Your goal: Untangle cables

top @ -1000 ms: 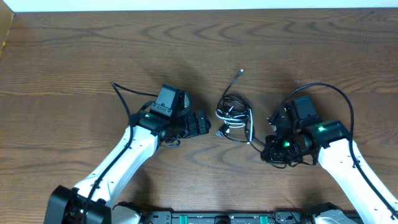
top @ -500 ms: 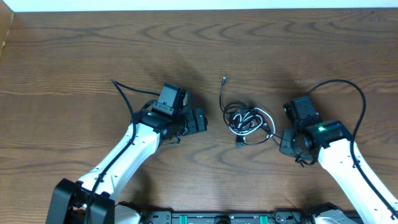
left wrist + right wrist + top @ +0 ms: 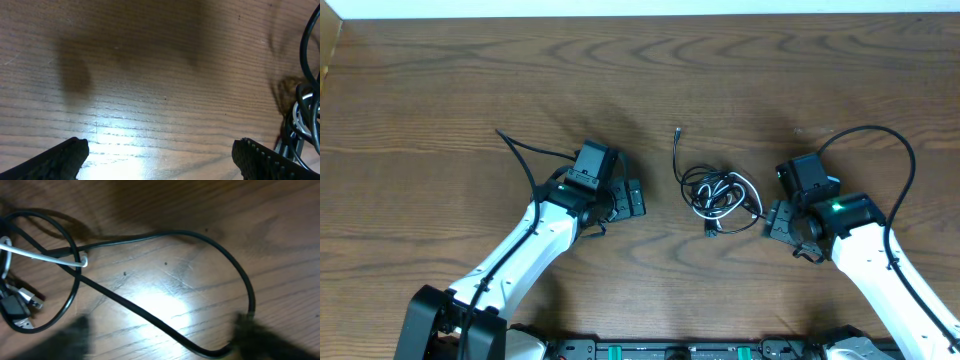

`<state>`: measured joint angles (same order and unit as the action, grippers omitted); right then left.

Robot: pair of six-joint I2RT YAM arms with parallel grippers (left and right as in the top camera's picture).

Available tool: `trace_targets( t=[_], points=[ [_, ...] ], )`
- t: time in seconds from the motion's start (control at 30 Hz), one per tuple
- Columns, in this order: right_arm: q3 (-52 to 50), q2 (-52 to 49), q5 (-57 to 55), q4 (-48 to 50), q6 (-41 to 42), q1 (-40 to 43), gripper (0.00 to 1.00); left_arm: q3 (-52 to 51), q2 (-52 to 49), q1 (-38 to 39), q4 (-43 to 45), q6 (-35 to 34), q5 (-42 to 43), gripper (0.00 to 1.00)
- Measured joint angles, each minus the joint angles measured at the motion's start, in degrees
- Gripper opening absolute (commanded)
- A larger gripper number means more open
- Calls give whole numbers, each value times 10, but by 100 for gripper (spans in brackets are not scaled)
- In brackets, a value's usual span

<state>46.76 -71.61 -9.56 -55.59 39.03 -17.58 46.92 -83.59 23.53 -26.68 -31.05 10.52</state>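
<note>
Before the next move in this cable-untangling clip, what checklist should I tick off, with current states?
1. Left hand open and empty: ok.
2. Right hand open: ok; the black cable lies loose beneath it.
3. Black and white cable separated: not ok, they are bunched together between the hands.
4. One black end free to pick: ok, it sticks out toward the far side.
5. Bundle well inside the table edges: ok.

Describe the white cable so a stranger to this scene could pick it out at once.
On the brown wooden table, find the small tangle lying between the left gripper and right gripper. Within it the thin white cable makes short pale loops, the only light strand, wound through a longer thin black cable.
</note>
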Motion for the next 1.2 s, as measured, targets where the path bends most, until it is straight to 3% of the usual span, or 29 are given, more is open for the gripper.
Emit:
trace_targets(
  t=[0.7, 1.2],
  points=[
    [0, 0, 36, 2, 11, 0, 99, -3, -1, 0, -10, 0, -26, 97],
    [0, 0, 36, 2, 11, 0, 99, -7, -62, 0, 0, 0, -32, 97]
  ],
)
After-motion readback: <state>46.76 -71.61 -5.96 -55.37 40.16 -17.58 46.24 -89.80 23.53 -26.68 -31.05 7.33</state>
